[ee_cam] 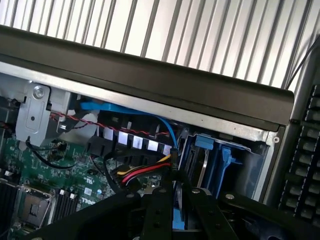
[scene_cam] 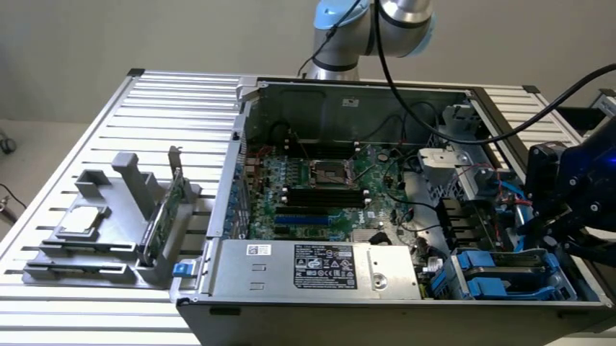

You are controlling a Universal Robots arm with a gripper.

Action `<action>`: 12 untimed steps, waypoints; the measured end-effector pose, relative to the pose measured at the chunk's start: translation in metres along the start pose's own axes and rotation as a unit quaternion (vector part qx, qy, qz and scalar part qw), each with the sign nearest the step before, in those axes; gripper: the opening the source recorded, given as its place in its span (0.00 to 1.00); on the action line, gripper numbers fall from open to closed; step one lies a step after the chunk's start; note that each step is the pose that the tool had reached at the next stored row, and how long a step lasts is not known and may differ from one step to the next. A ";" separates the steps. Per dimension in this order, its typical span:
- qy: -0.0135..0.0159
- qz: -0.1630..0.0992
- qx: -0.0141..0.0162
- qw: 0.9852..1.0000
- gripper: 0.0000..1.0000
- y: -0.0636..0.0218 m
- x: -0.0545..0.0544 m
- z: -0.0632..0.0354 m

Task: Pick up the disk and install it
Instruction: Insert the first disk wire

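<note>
A thin blue cable sits between the fingers of the gripper (ee_cam: 179, 194), which are clamped on it. Just ahead of the fingertips you see the blue drive bay (ee_cam: 216, 156), in a corner of the computer case (ee_cam: 150, 75). The motherboard (ee_cam: 60, 175) lies off to one side of the gripper.

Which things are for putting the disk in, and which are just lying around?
For the job: pincer, the blue cable it grips, blue drive bay, computer case.
Lying about: silver chip, green card, grey rack.
</note>
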State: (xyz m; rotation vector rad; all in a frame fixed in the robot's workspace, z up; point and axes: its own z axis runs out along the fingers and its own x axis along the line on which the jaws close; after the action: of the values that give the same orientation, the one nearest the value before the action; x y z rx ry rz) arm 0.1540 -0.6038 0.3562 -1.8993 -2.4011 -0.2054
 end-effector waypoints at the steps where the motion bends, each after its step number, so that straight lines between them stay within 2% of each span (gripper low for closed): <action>1: -0.003 0.003 0.001 1.000 0.16 0.0000 0.000 0.0002; 4: -0.010 0.014 0.003 1.000 0.16 0.0001 0.000 0.0008; 6: -0.012 0.024 0.003 1.000 0.16 0.0001 0.000 0.0015; 8: -0.014 0.036 0.003 0.999 0.16 0.0000 0.000 0.0023; 9: -0.014 0.042 0.005 0.999 0.16 -0.0001 0.000 0.0026; 12: -0.014 0.059 0.012 0.998 0.16 -0.0001 -0.001 0.0042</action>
State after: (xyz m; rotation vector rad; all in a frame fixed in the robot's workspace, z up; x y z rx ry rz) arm 0.1541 -0.6037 0.3520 -2.0381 -2.2883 -0.1435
